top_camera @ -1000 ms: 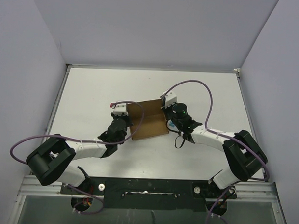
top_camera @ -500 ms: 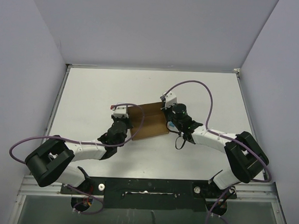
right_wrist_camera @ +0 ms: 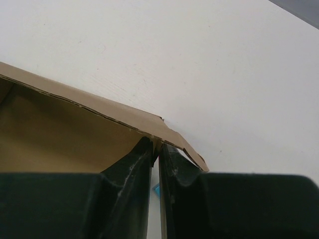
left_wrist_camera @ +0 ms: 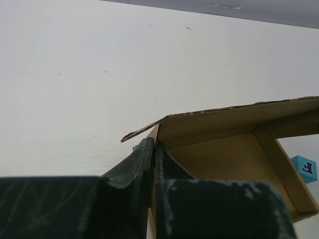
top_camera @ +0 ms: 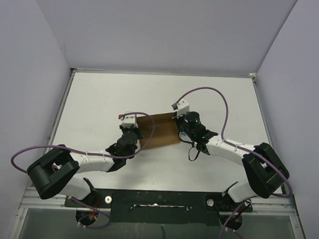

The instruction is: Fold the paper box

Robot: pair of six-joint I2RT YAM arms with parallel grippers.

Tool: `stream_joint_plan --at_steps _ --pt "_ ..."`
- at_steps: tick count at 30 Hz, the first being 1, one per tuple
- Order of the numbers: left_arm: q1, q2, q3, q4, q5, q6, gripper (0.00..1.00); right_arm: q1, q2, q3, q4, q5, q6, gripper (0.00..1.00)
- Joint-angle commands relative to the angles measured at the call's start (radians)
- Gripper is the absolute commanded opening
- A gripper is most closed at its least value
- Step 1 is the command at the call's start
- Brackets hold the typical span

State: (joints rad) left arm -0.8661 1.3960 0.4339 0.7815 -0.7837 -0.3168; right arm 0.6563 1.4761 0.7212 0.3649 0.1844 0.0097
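The paper box (top_camera: pixel 158 131) is brown cardboard, partly formed, in the middle of the table between my two arms. My left gripper (top_camera: pixel 136 130) is shut on the box's left wall; in the left wrist view its fingertips (left_wrist_camera: pixel 152 144) pinch the wall's edge, and the open inside of the box (left_wrist_camera: pixel 234 154) shows to the right. My right gripper (top_camera: pixel 179 123) is shut on the right wall; in the right wrist view its fingertips (right_wrist_camera: pixel 155 144) pinch the cardboard under a folded flap (right_wrist_camera: pixel 124 117).
A small blue cube (left_wrist_camera: pixel 304 168) lies beside the box's right end and peeks out below the right fingers (right_wrist_camera: pixel 155 188). White table (top_camera: pixel 97 101) with grey walls round it. Purple cables loop over both arms.
Both grippers have kept their hold on the box and moved slightly; the box has shifted a little, and its back edge has come forward.
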Motion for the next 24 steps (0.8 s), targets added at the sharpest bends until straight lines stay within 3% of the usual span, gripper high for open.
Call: stream_joint_plan --at_steps 1,24 --pt "-0.036 -0.007 0.015 -0.034 0.055 -0.066 0.0 0.029 -0.039 -0.015 -0.022 -0.079 0.032 0.11" --pt "-0.11 0.008 -0.029 -0.019 -0.04 -0.068 0.0 0.021 -0.087 -0.047 -0.108 -0.111 0.02 0.12"
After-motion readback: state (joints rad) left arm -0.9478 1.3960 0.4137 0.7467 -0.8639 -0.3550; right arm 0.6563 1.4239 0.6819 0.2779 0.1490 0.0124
